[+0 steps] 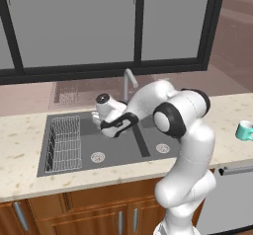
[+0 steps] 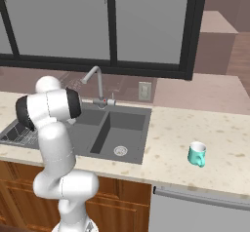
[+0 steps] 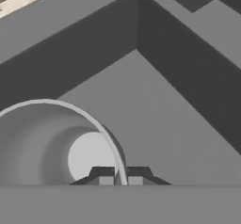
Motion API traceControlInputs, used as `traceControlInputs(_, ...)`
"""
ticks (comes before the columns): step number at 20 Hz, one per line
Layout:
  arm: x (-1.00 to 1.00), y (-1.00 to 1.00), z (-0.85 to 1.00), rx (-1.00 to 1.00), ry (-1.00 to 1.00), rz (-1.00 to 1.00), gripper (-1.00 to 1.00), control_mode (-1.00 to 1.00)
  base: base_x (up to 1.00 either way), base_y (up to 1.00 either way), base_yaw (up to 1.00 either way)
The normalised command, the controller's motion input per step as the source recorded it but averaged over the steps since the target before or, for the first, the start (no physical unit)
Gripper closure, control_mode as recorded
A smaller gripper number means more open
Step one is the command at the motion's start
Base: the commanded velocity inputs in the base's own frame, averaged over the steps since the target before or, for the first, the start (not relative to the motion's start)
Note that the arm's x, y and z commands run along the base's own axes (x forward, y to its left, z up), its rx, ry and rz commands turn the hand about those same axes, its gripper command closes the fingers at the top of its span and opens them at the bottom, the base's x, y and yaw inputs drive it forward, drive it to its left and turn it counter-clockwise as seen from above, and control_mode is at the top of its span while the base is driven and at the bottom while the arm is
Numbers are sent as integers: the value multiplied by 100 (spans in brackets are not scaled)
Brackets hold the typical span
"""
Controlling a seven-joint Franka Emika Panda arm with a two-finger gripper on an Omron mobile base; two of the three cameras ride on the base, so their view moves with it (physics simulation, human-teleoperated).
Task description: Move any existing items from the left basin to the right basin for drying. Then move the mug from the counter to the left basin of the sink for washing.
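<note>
I've got the pincer (image 3: pixel 120 180) clamped on the glass (image 3: pixel 52 143) rim, over the wide basin (image 1: pixel 116 150) with its wire rack (image 1: pixel 64 142). Square basin (image 2: pixel 122 133) holds nothing; mug (image 2: pixel 197 154) sits on the tabletop (image 2: pixel 205 133), well right of the sink.

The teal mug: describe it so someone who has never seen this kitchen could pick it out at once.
Start at the dark grey double-basin sink under the window, then follow the beige speckled counter to the sink's right. The teal mug stands upright there by itself, near the front edge. Its turquoise colour and handle set it apart from the translucent grey glass, which the gripper pinches by the rim over a sink basin.
</note>
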Motion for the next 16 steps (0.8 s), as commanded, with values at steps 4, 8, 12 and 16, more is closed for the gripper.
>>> traceControlInputs(4,-2,-2,60,0,2,-10,100,-100,0,0,0)
traceControlInputs(8,-11,-1,53,0,4,-7,100,-100,0,0,0)
traceControlInputs(12,-25,-1,41,3,4,-7,100,-100,0,0,0)
traceControlInputs(16,-37,-6,33,4,0,-6,100,-100,0,0,0)
